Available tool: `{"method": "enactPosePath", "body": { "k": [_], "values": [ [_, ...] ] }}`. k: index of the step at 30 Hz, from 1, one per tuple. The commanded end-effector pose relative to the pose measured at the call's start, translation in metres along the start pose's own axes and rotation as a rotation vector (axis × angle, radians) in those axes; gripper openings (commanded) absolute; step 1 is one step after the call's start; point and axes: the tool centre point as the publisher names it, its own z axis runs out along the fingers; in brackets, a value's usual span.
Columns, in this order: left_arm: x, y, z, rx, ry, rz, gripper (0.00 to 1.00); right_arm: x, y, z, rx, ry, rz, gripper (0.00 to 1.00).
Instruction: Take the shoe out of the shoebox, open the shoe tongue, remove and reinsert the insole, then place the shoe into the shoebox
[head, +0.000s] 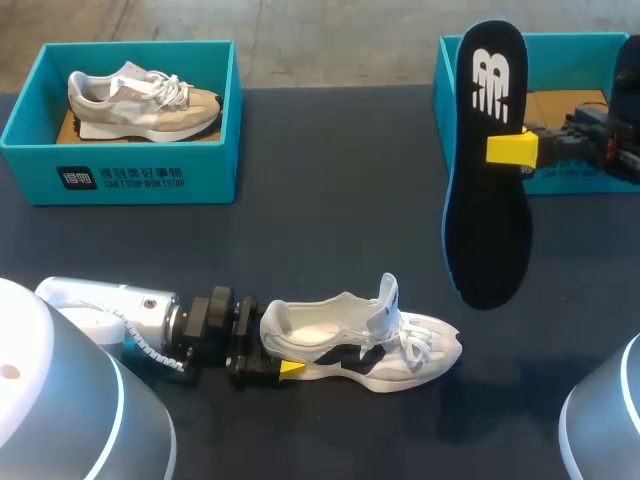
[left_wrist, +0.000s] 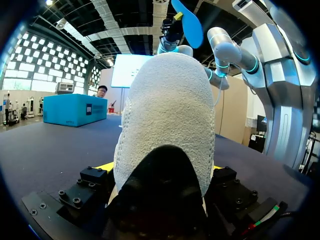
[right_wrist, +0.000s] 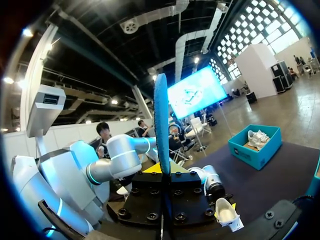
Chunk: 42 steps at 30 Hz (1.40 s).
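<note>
While left hand (head: 265, 348) clamps knit shoe (head: 360, 345) | right hand (head: 506, 150) grips flat insole (head: 487, 220) upright

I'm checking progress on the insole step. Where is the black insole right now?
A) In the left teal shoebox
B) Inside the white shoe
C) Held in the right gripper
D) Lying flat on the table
C: the right gripper is clamped on the black insole and holds it up, apart from the white shoe, whose heel sits in the left gripper on the table.
</note>
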Motion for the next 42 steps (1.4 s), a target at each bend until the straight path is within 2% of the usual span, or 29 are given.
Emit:
{"method": "enactPosePath", "body": {
  "k": [1,2,3,4,5,15,26,35,42],
  "values": [
    [0.001,0.007,-0.002,0.005,0.004,-0.009,0.00,-0.001,0.000,0.002,0.001,0.001,0.001,0.00],
    [0.001,0.007,-0.003,0.005,0.008,-0.011,0.22,-0.001,0.000,0.002,0.001,0.001,0.001,0.00],
    [0.001,0.008,-0.004,0.004,0.008,-0.009,0.50,-0.001,0.000,0.002,0.001,0.001,0.001,0.00],
    [0.001,0.009,-0.005,0.001,0.009,-0.011,0.96,-0.001,0.000,0.002,0.001,0.001,0.001,0.00],
    [0.001,0.009,-0.005,-0.003,0.006,-0.013,1.00,-0.001,0.000,0.002,0.001,0.001,0.001,0.00],
    [-0.001,0.010,-0.017,-0.041,-0.001,-0.012,1.00,-0.001,0.000,0.002,0.001,0.001,0.001,0.00],
    [-0.004,0.018,-0.043,-0.144,0.014,-0.024,1.00,-0.001,0.000,0.002,0.001,0.001,0.001,0.00],
    [0.000,0.015,-0.058,-0.228,0.084,-0.004,1.00,-0.001,0.000,0.002,0.001,0.001,0.001,0.00],
    [0.000,0.014,-0.061,-0.240,0.109,0.010,1.00,-0.001,0.000,0.002,0.001,0.001,0.001,0.00]
  ]
}}
